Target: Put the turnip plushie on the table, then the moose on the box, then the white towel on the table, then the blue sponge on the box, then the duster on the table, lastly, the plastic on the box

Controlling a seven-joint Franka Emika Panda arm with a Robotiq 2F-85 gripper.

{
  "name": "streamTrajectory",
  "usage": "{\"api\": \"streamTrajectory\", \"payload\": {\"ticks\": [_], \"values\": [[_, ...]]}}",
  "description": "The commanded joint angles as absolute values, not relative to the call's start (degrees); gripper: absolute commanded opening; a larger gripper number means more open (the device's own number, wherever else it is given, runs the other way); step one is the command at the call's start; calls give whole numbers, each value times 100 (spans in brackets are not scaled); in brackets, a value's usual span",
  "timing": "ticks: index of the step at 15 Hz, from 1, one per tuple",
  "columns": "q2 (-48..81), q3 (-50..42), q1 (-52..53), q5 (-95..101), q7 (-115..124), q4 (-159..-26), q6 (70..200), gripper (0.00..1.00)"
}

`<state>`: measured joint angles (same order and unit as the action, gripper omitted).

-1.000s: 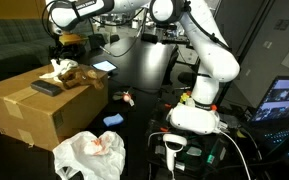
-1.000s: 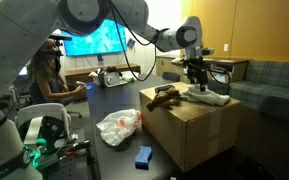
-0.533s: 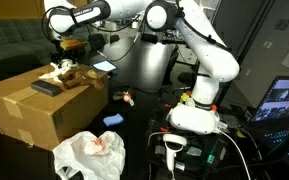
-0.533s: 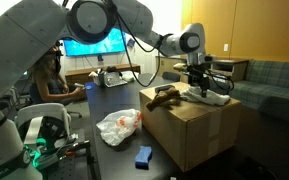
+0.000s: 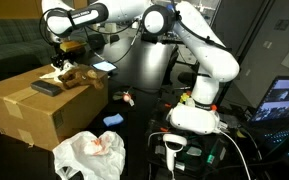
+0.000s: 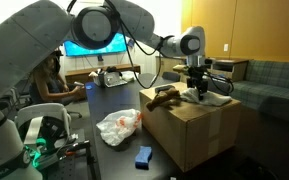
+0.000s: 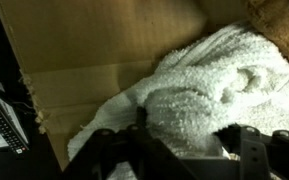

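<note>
Dark surface all round, and your claw is down at the top of the box — right over the white towel. Wrist view puts its fingers either side of the fluffy cloth, partly apart; whether they're pinching it, you can't tell. Moose lies just beside the towel, and the duster is on the box too. Turnip plushie sits on the surface — so do the blue sponge and the plastic.
</note>
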<state>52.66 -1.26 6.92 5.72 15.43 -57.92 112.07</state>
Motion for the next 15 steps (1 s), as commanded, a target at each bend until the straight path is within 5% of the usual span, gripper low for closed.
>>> {"api": "streamTrajectory", "payload": {"ticks": [1,6,15], "values": [[5413,-97,668,442,1348,-5377,10904,35],[5204,-111,731,459,1432,-5389,10912,2],[4228,-155,916,575,1837,-5894,10895,5]]}}
